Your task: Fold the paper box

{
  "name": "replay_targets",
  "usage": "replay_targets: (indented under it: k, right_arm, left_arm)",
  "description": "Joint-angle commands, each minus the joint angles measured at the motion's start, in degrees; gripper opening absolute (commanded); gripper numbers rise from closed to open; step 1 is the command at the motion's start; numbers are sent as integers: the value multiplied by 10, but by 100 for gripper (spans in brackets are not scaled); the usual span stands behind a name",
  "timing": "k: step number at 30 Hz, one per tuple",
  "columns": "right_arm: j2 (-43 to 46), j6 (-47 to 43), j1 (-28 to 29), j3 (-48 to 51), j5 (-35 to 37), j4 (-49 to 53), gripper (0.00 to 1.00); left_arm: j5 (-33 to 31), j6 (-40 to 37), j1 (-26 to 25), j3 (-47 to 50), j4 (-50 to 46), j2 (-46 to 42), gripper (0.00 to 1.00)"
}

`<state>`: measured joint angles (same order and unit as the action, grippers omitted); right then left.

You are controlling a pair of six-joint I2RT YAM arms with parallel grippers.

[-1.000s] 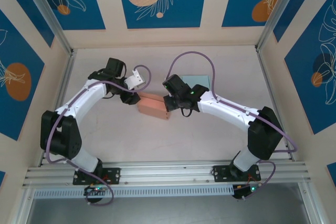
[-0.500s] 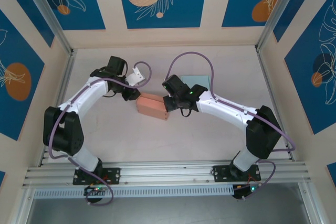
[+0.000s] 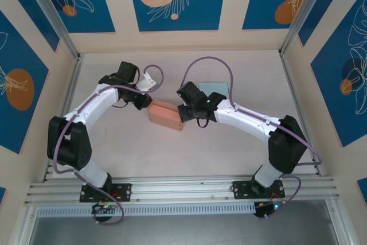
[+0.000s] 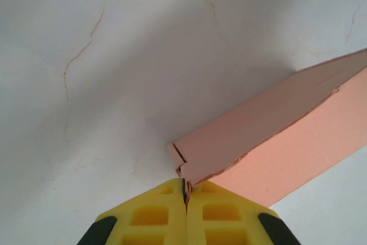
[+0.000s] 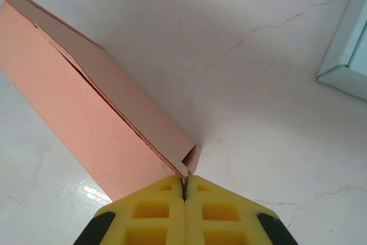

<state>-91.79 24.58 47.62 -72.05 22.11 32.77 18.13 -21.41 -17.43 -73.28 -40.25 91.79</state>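
The paper box [image 3: 167, 116] is a pink oblong carton lying aslant mid-table. My left gripper [image 3: 150, 106] meets its left end and my right gripper [image 3: 183, 114] meets its right end. In the left wrist view the yellow pads [image 4: 155, 216] of the left gripper [image 4: 186, 190] are pressed together, pinching a thin flap edge at the corner of the box [image 4: 275, 142]. In the right wrist view the right gripper [image 5: 184, 183] is likewise shut on the corner edge of the box [image 5: 86, 113], where a small end flap stands ajar.
A pale blue-green flat tray [image 3: 215, 88] lies just behind the right arm, its corner seen at the right edge [image 5: 350, 55]. Patterned walls and metal posts enclose the white marbled table [image 3: 246, 153]. Free room lies in front of the box.
My left gripper has closed from open onto the box's left corner, shifting slightly toward it. The right gripper and the box have stayed in place.
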Motion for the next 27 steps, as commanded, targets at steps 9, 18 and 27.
replay_targets:
  k: [9,18,27]
  right_arm:
    - [-37,71,9,-51,23,35,0]
    - [-38,68,8,-68,25,41,0]
    - [-45,107,6,-78,23,47,0]
  left_arm:
    - [-27,208,-27,105,115,-89,0]
    - [-56,283,-50,184,188,-106,0]
    - [-84,342,-64,251,244,-144,0]
